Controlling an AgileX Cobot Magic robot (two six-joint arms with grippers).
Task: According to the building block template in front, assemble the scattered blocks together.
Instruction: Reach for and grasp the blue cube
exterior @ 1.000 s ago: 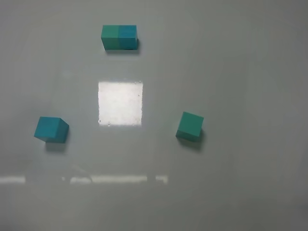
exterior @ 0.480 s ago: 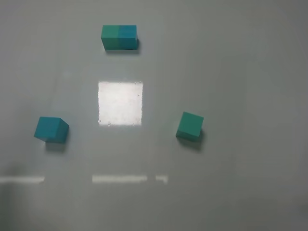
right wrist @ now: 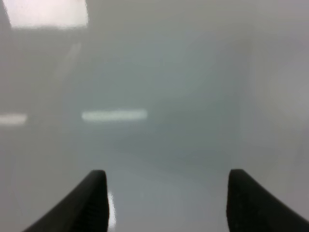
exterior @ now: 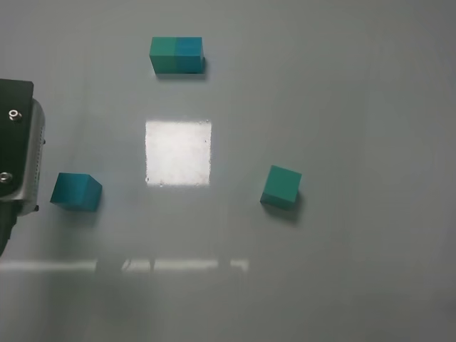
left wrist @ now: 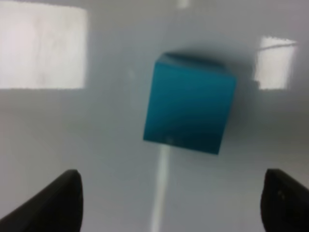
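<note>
The template, a two-tone bar with a green-teal half on the left and a blue-teal half on the right, lies at the back of the table. The loose blue-teal cube sits at the left. It also shows in the left wrist view, ahead of my open, empty left gripper, whose fingertips are wide apart. The left arm's wrist shows at the left edge, just left of this cube. The loose green-teal cube sits at the right. My right gripper is open over bare table.
A bright square light reflection lies on the glossy grey table between the cubes. A thin reflection stripe runs across the front.
The left arm has come into the exterior view at the left edge, beside the blue-teal cube. The cubes and the template have not moved.
</note>
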